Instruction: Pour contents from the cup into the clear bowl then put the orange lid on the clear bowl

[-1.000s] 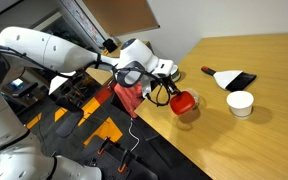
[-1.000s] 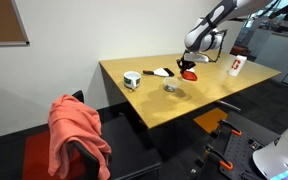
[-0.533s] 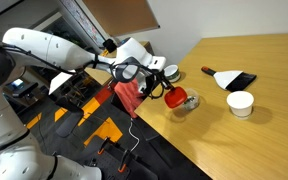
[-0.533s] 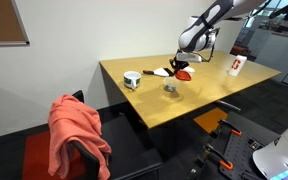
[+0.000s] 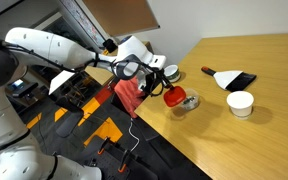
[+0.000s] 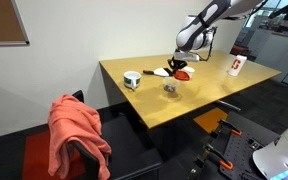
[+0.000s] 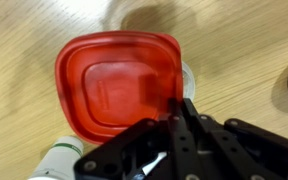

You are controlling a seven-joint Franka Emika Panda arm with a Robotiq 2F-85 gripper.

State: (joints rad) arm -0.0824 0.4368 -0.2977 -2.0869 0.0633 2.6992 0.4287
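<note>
Firmly, the black gripper (image 7: 181,118) pinches the glossy orange lid (image 7: 119,85), rounded-square plastic, mid-frame. A pale curve on its right may be the clear bowl (image 7: 187,77).

Arm (image 5: 54,48) is stretching out from the robot's base w/ elbow bent in an exterior view, wrist (image 5: 134,52) tipping fwd & down. Gripper (image 5: 164,90) is hanging low, fingers (image 7: 187,118) clamping tight on the edge of the orange lid (image 7: 114,85), approx. level in wrist view.
</note>
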